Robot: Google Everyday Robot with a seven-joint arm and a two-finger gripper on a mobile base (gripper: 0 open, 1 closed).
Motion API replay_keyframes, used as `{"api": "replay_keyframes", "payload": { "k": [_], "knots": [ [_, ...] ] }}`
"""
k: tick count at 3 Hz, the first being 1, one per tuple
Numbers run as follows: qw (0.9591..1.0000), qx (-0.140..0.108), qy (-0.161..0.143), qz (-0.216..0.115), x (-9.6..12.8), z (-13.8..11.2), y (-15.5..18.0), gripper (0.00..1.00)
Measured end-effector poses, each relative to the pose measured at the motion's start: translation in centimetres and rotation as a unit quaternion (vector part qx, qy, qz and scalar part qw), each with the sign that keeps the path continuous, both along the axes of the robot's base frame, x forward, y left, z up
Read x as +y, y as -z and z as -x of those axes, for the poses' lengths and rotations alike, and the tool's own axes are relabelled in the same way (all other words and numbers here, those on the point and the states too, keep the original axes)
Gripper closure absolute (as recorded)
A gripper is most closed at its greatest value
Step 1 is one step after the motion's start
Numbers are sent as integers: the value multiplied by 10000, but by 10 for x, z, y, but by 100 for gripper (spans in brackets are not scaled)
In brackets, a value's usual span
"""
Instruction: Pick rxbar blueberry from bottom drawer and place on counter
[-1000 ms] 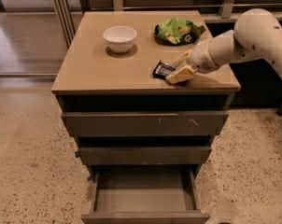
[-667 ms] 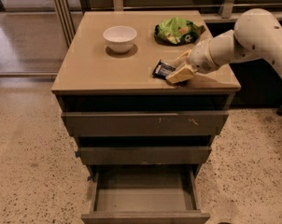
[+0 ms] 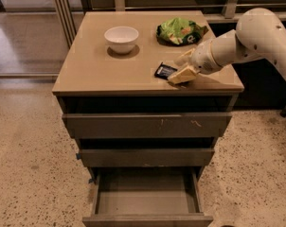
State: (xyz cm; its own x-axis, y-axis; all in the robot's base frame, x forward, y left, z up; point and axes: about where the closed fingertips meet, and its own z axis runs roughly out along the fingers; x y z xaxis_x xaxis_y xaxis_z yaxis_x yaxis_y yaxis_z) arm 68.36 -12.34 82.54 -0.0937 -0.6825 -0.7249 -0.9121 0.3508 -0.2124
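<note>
**Counter reached, but the release looked unsettled**

Speckled stone flooring [image 3: 29,174] was seen around a three-drawer cabinet. Its tan counter [image 3: 95,74] carried a white bowl [image 3: 121,38] at the back left and a crumpled green snack bag [image 3: 180,30] at the back right. The bottom drawer [image 3: 147,219] was pulled fully out and nothing could be made out inside it. The two drawers above it were only slightly ajar.

The rxbar blueberry [image 3: 164,70] was found lying flat on the counter, near the front right edge and well apart from the bowl and the bag. The gripper [image 3: 177,67] was held low over the counter at the bar's right end, on a white arm [image 3: 256,37] reaching in from the right. Its two pale fingers appeared spread, one above and one resting beside or against the wrapper. Whether the lower finger touched the bar could not be told for certain.

The placement was judged nearly complete, with only the withdrawal left.

- **Dragging:** if the lower finger were in contact with the wrapper, a sideways pull-back could drag the light bar toward the nearby front edge.
- **Falling:** a bar pushed over that edge could drop into the open drawers or onto the floor.
- **Snagging:** a pad could catch the slick wrapper and lift it.

A straight upward retreat was thought safest.
</note>
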Motion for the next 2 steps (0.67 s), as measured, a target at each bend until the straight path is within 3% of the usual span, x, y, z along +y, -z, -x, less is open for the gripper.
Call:
{"api": "replay_keyframes", "payload": {
  "k": [1,2],
  "knots": [
    [9999,96,-17,-72,7,-6,-3,0],
    [9999,96,-18,-72,7,-6,-3,0]
  ]
}}
